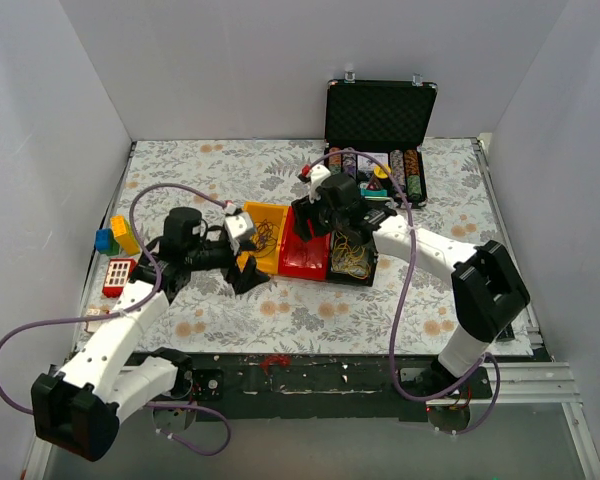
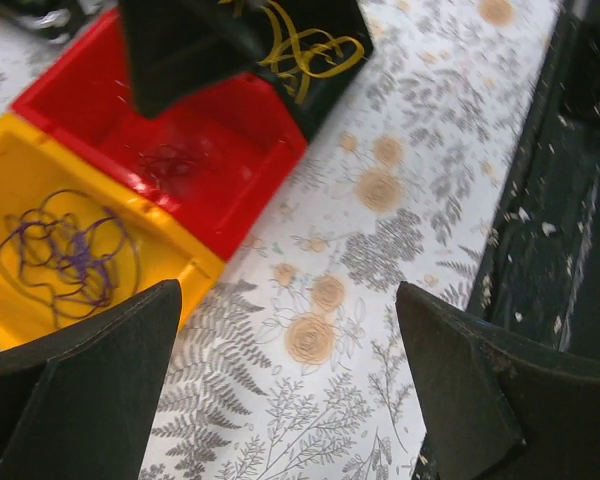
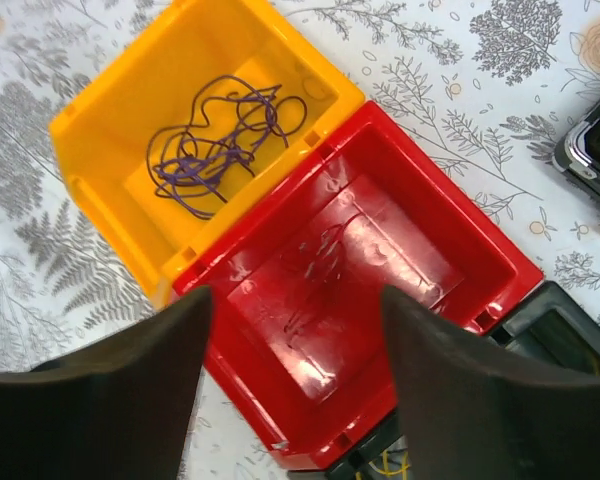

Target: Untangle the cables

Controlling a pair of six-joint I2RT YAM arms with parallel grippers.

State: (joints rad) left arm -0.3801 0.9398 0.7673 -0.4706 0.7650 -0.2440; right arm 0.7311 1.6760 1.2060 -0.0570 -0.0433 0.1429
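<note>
Purple cables (image 3: 215,150) in yellow bin (image 3: 102,100)

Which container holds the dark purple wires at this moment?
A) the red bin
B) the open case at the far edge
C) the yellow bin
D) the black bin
C: the right wrist view shows the purple wires lying in a loose tangle on the floor of the yellow bin.

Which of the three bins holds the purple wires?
The yellow bin: its purple wires stand out, while the red bin holds red wires and the black bin yellow wires.
</note>
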